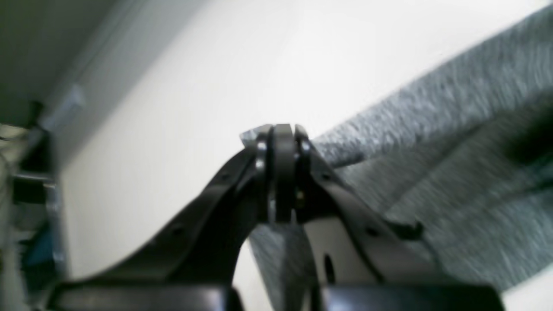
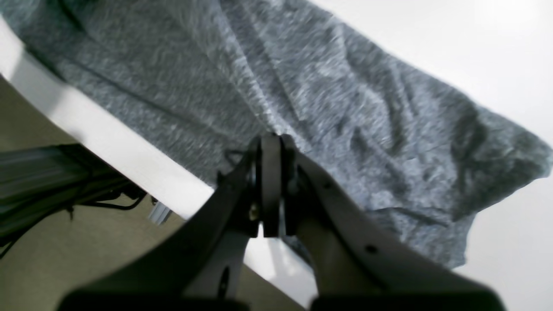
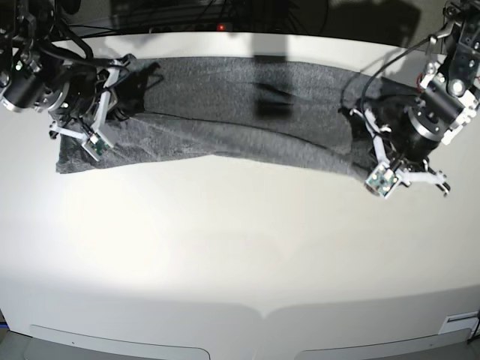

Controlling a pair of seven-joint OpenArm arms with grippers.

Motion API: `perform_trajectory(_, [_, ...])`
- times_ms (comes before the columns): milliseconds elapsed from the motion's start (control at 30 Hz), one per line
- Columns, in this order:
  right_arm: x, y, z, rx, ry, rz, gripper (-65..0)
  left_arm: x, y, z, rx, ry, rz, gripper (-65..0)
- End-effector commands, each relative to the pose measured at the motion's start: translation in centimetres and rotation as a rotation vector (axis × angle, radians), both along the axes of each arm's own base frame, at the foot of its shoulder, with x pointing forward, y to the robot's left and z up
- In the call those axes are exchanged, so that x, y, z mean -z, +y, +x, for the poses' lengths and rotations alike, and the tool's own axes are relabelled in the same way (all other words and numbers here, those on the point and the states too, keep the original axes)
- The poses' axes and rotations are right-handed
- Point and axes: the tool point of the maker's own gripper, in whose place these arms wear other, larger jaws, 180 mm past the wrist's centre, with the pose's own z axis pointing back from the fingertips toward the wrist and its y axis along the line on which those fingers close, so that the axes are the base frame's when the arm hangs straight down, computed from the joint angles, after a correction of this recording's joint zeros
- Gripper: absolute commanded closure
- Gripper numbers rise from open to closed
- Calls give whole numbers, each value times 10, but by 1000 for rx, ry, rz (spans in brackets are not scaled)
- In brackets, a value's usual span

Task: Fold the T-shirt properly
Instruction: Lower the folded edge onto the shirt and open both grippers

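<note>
Jaws pressed together on both arms, each pinching cloth: the left gripper (image 1: pixel 283 172) nips an edge of the T-shirt (image 3: pixel 225 112), the right gripper (image 2: pixel 271 190) bites a bunched fold of it. Shirt lies as a long grey band across the far side of the white table (image 3: pixel 240 247), stretched between the two arms, one end under each wrist. Right-arm end spills close to the table edge, as the right wrist view shows. Fabric looks doubled lengthwise already, wrinkled and not squared. Judgement: one long fold is probably in place; cross folds into a compact packet remain. Near half of the table carries no cloth.
</note>
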Motion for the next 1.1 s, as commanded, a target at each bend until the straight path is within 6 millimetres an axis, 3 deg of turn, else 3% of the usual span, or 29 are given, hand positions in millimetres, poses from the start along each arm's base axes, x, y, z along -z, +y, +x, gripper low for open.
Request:
perform_trajectory(0, [-7, 1, 3, -11, -27, 3, 0, 1, 4, -2, -8, 1, -6, 0])
perform_trajectory(167, [-3, 1, -5, -13, -5, 4, 0, 50, 21, -29, -50, 148, 28, 0])
perform_trajectory(267, [-2, 1, -5, -15, -3, 4, 0, 65, 29, -37, -68, 193, 42, 0])
perform_trajectory(400, [4, 4, -6, 8, 9, 30, 0, 72, 34, -39, -79, 213, 50, 0])
perform_trajectory(700, [47, -5, -10, 107, 67, 28, 0, 77, 24, -44, -88, 231, 21, 0])
perform_trajectory(1067, [47, 3, -13, 109, 87, 74, 0, 87, 21, -54, -115, 293, 23, 0])
